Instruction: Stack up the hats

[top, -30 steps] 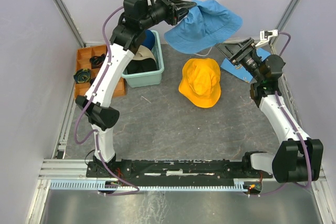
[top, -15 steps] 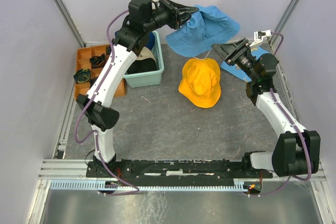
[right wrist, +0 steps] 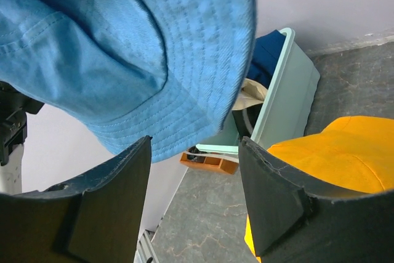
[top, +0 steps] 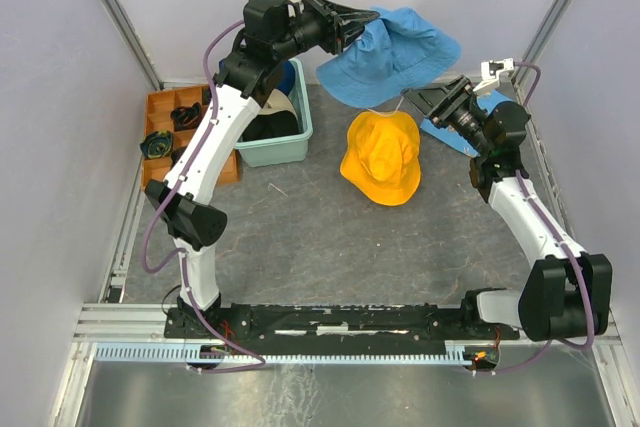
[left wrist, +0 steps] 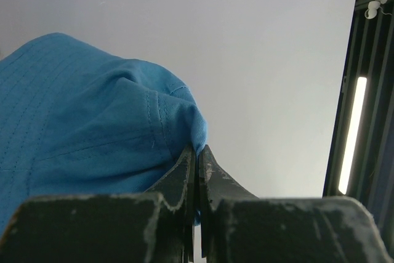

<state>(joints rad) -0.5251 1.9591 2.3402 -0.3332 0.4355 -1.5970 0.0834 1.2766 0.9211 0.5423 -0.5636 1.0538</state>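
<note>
Left end effector (top: 373,18) pinches light blue hat (top: 400,52) aloft.

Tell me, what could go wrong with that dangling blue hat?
The left gripper pinches only a small fold in the crown of the light blue hat, so it might slip out. The hat hangs limp, so it could land crooked on the yellow hat. The open right gripper sits near the brim and could snag it.

Your top cam looks down from behind; both wrist cams sit close, all sharing the blue hat (right wrist: 123,47).
</note>
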